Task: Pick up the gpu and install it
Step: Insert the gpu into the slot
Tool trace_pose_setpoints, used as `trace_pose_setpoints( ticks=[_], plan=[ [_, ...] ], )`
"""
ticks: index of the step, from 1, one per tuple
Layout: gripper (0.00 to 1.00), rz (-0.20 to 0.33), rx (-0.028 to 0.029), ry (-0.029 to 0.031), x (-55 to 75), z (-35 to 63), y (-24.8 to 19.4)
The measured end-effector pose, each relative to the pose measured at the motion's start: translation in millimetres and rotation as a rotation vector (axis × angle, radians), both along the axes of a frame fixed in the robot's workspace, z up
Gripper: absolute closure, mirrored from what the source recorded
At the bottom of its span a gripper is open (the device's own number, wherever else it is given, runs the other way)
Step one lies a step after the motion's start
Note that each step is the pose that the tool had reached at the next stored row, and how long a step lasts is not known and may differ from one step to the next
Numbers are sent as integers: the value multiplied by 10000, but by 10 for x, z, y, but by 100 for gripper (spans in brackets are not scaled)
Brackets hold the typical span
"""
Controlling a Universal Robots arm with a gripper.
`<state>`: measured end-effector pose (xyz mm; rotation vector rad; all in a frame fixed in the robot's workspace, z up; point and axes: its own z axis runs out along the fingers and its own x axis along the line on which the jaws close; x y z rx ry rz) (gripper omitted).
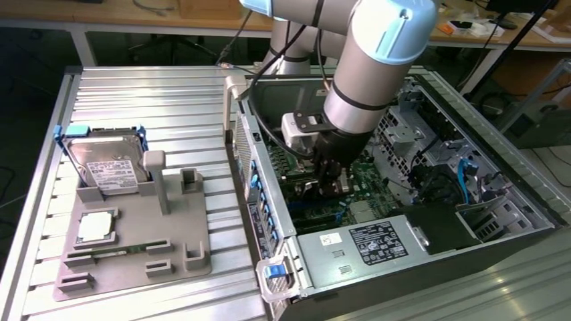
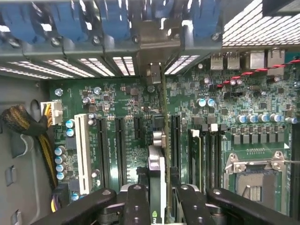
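One gpu (image 2: 157,165), one hard drive (image 1: 107,164)

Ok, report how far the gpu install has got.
Done: the gpu is picked up, gripped edge-on in the end effector. In hand: it is held inside the open computer case, over the motherboard and running parallel to the expansion slots, its metal bracket toward the case's rear wall. Left: I cannot tell whether it is fully seated, and the end effector has not let go.
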<state>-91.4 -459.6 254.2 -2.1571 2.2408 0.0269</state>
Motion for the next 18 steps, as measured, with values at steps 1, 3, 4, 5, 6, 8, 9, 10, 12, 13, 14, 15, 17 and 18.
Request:
trace_pose_setpoints(
  ticks=[1, 3, 4, 5, 6, 8, 9, 10, 12, 13, 14, 15, 17, 18],
  plan=[
    [73, -1, -5, 3, 0, 2, 0],
    [73, -1, -5, 3, 0, 2, 0],
    [73, -2, -4, 3, 0, 2, 0],
    [73, -1, -5, 3, 0, 2, 0],
    [73, -1, -4, 3, 0, 2, 0],
    [73, -1, 10, 4, -1, 3, -14],
    [73, -1, 16, 4, 0, 2, -22],
    [73, -2, 20, 4, -1, 0, -28],
    [73, -3, 35, 2, -1, -11, -29],
    [73, -1, 47, 5, -1, -18, -30],
    [73, -1, 63, 10, -1, -27, -29],
    [73, -1, 73, 20, -1, -37, -30],
    [73, 0, 80, 77, -1, -50, -31],
    [73, 0, 96, 132, 0, -55, -32]
  ],
)
